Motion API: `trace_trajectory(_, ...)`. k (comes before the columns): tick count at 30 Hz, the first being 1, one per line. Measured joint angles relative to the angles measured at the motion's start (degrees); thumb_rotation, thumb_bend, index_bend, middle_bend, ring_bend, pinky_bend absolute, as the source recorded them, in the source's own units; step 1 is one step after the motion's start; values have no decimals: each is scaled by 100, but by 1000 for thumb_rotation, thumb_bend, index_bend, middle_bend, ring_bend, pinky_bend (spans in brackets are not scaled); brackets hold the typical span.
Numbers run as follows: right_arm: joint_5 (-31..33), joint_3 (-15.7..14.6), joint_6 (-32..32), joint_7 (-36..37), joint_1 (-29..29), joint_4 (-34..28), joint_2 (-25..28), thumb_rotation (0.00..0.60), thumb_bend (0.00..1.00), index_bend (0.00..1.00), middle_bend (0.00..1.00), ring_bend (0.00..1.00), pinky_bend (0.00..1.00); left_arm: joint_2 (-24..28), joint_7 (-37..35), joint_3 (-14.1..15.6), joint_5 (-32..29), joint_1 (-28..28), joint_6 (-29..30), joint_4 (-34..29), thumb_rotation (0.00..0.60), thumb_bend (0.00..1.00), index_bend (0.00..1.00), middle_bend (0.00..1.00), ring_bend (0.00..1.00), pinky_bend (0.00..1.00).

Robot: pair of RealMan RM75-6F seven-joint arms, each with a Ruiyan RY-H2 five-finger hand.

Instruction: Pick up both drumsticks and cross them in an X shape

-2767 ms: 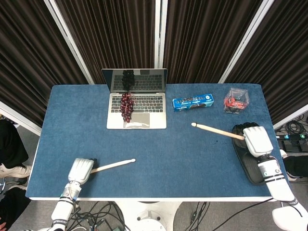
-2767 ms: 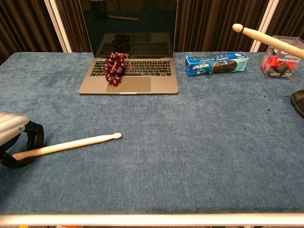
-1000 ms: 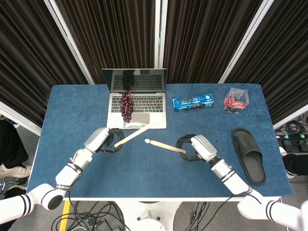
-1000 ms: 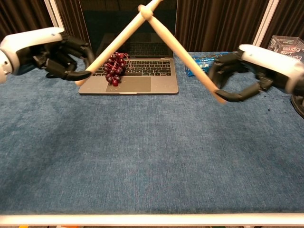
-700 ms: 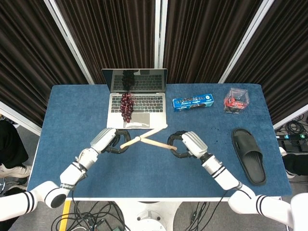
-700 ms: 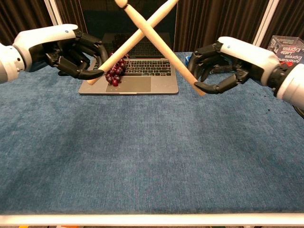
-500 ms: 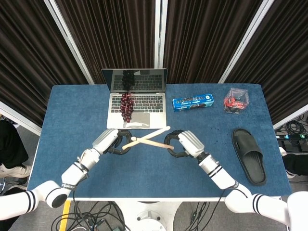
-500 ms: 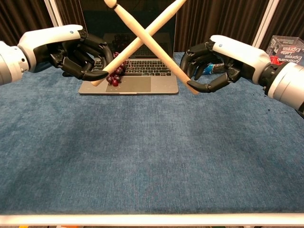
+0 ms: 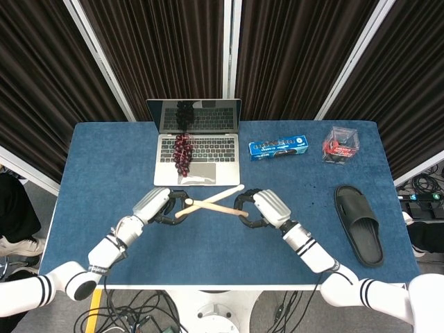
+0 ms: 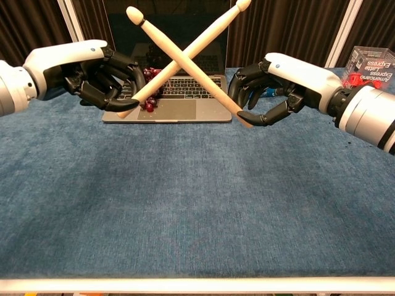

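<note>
Two pale wooden drumsticks are held raised above the blue fabric-covered table, crossed in an X in front of the laptop. The left hand grips the butt of the left-held drumstick, whose tip points up to the right; the right hand grips the right-held drumstick, whose tip points up to the left. Behind them an open silver laptop carries a bunch of dark red grapes. Right of it lie a blue biscuit packet, its print too small to read, and a clear plastic box lettered "Americano Latte Express". A black slipper lies near the right edge. Dark curtains hang behind.
</note>
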Motion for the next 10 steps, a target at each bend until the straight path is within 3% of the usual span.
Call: trace_trajectory(10,72,-24,-12,-58,27,63,-63,600,691,651,617,388,376,-28,-41,85,28,-29,45,44,600,516,633,662,789,897)
